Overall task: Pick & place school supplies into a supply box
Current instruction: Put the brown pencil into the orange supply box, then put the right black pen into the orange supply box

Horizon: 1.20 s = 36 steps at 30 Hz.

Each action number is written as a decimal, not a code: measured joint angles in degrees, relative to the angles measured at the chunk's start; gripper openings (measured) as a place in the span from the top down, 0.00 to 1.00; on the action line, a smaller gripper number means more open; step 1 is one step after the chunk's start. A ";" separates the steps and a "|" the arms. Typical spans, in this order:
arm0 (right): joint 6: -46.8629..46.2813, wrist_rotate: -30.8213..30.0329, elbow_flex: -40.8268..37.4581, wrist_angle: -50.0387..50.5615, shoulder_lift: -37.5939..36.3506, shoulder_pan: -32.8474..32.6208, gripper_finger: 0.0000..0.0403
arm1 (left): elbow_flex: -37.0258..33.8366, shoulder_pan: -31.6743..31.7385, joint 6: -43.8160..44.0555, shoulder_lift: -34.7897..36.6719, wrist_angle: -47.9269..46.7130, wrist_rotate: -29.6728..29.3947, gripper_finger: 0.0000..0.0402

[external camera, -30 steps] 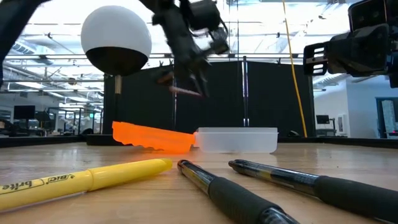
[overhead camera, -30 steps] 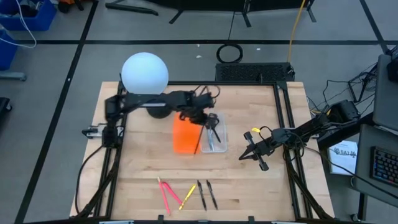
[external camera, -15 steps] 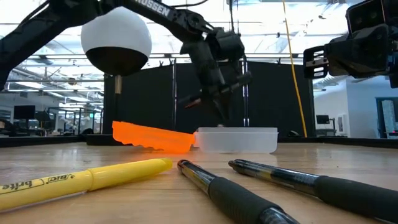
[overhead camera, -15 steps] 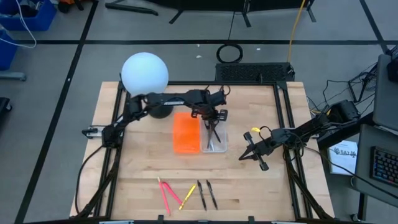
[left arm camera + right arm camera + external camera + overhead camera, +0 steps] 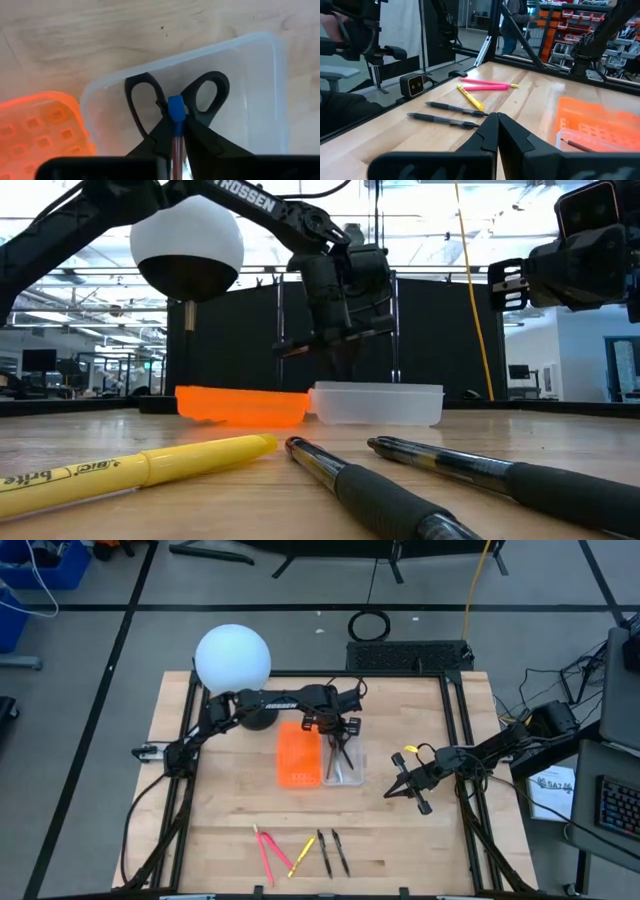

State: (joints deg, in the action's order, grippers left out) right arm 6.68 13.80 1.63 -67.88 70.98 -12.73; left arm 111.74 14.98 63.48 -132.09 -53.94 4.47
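My left gripper (image 5: pixel 340 730) (image 5: pixel 335 345) hangs over the clear supply box (image 5: pixel 351 776) (image 5: pixel 380 405) (image 5: pixel 270 90), shut on a reddish pen with a blue end (image 5: pixel 175 107). Black-handled scissors (image 5: pixel 212 92) lie flat inside the box. Near the table's near edge lie pink pens (image 5: pixel 265 850) (image 5: pixel 487 84), a yellow marker (image 5: pixel 302 855) (image 5: pixel 150 465) and two dark pens (image 5: pixel 332 852) (image 5: pixel 400 490). My right gripper (image 5: pixel 400 787) (image 5: pixel 496 117) waits shut above the table's right side. My left gripper pinches the pen's barrel (image 5: pixel 176 145) between its two fingers, coming from above over the box. The blue end shows just past the fingertips. In the low view the pen (image 5: pixel 300 348) is hidden.
A bright orange perforated tray (image 5: pixel 298 758) (image 5: pixel 240 402) (image 5: pixel 590 117) lies flat against the box's left side. A white globe lamp (image 5: pixel 232 658) (image 5: pixel 187 245) stands at the far left. Bare wood lies between the trays and the row of pens.
My left gripper, still holding the pen, has come down closer to the clear box. The orange tray, tilted before, now lies flat.
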 joint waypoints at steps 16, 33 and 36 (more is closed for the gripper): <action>-1.35 0.02 0.00 0.00 0.01 -0.01 1.00 | 23.30 -0.66 -16.15 0.04 -20.75 -0.82 0.64; -0.99 -0.02 0.00 4.80 0.02 -1.60 1.00 | -5.59 -20.54 -66.74 46.83 -3.99 -15.26 0.99; 0.40 -0.06 -0.02 4.68 0.00 -1.60 1.00 | -16.72 -21.35 -77.07 55.91 7.19 -6.55 0.99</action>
State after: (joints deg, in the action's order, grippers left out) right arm 7.07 13.74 1.61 -63.19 70.98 -14.33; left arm 95.02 -6.36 -13.59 -76.18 -46.75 -2.08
